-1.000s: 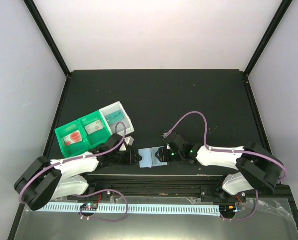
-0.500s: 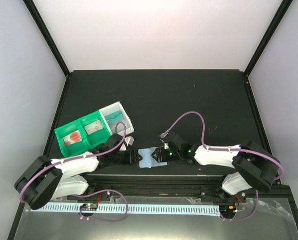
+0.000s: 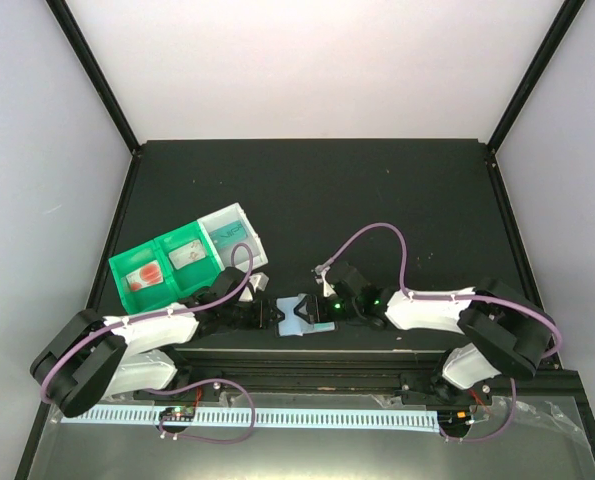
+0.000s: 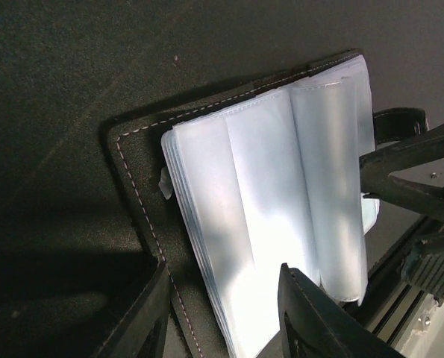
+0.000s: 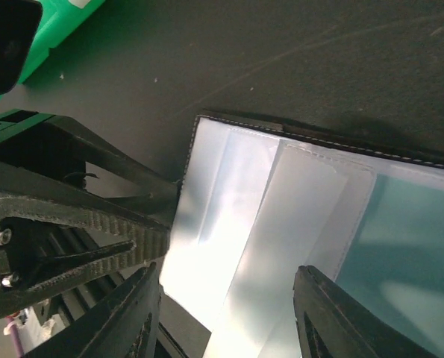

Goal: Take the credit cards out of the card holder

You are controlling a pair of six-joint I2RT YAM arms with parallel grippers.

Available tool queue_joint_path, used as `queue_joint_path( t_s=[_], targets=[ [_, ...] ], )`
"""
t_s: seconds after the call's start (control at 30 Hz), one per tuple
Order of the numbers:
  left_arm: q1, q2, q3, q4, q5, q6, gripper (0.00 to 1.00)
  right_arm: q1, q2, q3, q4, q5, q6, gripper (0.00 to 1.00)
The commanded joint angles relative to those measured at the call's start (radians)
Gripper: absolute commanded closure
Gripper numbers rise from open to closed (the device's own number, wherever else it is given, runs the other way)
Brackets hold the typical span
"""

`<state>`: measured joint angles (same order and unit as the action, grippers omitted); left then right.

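The holder lies open on the tabletop at its near edge, between the two arms, with the left jaws spread over its left side, the right jaws spread over its right side, and a teal card showing inside one clear sleeve.

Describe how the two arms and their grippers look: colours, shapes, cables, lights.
Both the left arm and right arm have white shells between bulky black joints, with a purple cable looping along each. The left gripper and right gripper have black, tapering fingers. Small green lights glow near the right gripper.
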<state>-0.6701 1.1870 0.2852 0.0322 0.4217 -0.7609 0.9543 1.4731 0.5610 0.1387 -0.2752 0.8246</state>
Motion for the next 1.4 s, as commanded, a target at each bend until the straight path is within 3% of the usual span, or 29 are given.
queue_joint_path(
  t_s=[0.0, 0.43, 0.77, 1.37],
  targets=[
    [-0.009, 0.001, 0.007, 0.023, 0.027, -0.002, 0.58, 0.01, 0.028, 0.017, 0.091, -0.066, 0.031, 0.5],
    [-0.01, -0.015, -0.017, 0.054, 0.046, -0.029, 0.58, 0.016, 0.071, -0.013, 0.277, -0.145, 0.054, 0.5],
    [-0.009, -0.076, -0.023, 0.005, 0.015, -0.025, 0.56, 0.014, -0.184, -0.059, 0.007, 0.101, -0.054, 0.5],
    [-0.009, -0.107, -0.022, -0.02, 0.002, -0.022, 0.52, 0.014, -0.126, -0.047, -0.171, 0.244, -0.045, 0.51]
  ],
)
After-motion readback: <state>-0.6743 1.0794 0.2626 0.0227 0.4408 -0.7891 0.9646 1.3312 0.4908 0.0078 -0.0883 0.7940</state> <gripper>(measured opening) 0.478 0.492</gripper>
